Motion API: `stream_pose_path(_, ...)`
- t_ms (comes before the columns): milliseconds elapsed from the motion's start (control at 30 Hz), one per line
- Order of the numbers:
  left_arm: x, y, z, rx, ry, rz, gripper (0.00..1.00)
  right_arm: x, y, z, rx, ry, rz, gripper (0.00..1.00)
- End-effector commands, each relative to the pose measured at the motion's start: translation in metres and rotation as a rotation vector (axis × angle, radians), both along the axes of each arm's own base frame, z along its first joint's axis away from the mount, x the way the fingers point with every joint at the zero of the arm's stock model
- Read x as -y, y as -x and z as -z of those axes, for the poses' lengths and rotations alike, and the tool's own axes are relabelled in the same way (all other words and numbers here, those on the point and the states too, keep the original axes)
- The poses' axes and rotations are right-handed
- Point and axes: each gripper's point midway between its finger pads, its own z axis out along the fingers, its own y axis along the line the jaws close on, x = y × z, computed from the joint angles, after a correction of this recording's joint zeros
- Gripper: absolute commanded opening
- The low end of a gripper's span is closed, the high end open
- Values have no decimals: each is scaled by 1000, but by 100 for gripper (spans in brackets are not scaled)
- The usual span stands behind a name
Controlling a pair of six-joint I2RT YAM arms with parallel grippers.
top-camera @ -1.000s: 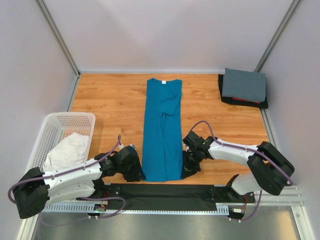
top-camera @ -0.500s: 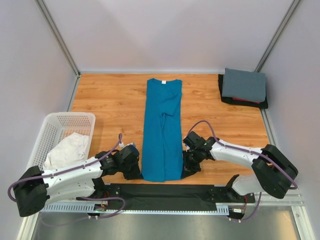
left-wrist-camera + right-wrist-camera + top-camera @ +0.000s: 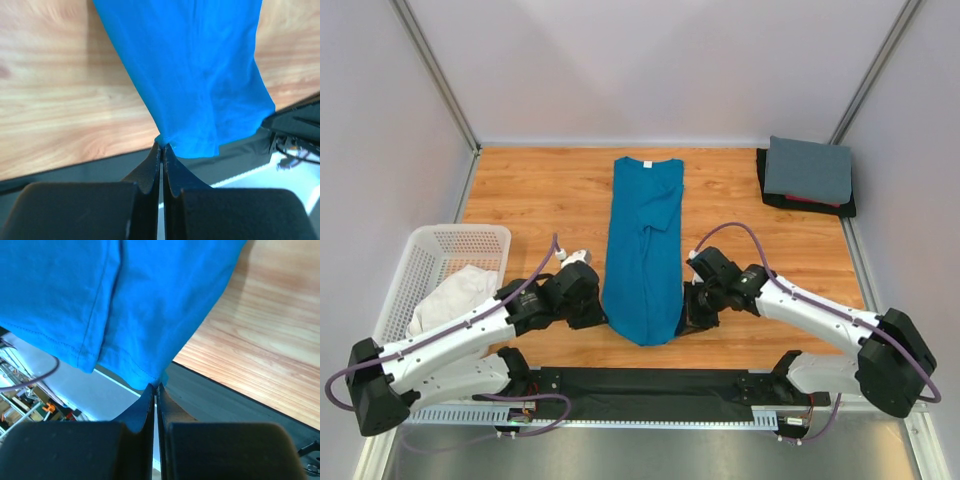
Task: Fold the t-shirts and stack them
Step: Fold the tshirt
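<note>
A teal-blue t-shirt [image 3: 645, 240], folded into a long narrow strip, lies down the middle of the wooden table, collar at the far end. Its near hem is lifted off the table. My left gripper [image 3: 602, 318] is shut on the hem's left corner [image 3: 165, 141]. My right gripper [image 3: 684, 322] is shut on the hem's right corner [image 3: 155, 381]. The hem [image 3: 645, 335] sags between them. A white t-shirt [image 3: 455, 298] lies crumpled in the basket. A folded grey t-shirt [image 3: 808, 170] tops a stack at the far right, with dark and red cloth beneath.
A white mesh laundry basket [image 3: 438, 242] stands at the table's left edge. A black strip [image 3: 640, 385] runs along the near edge by the arm bases. White walls and metal posts close in the back and sides.
Both grippers have closed on the near corners of the teal t-shirt and lifted the hem up and away from the near edge. The hem now hangs in a curve.
</note>
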Motion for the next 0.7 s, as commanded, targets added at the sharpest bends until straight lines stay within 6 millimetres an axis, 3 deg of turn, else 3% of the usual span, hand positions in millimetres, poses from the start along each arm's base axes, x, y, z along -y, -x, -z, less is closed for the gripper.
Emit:
stream_pose_path(0,-20,-19,-6,56,-111,-11,0,-8,-28,-26,92,-24,23,0)
stream_pose_path(300,-19,-74,-31,139,-128,-15,0,-6,-98,-55,230,-39,108,0)
stream_pose_path(667,-5,-136,-35,160,-110,-43,0,4,-177,-56,279,-48,207,0)
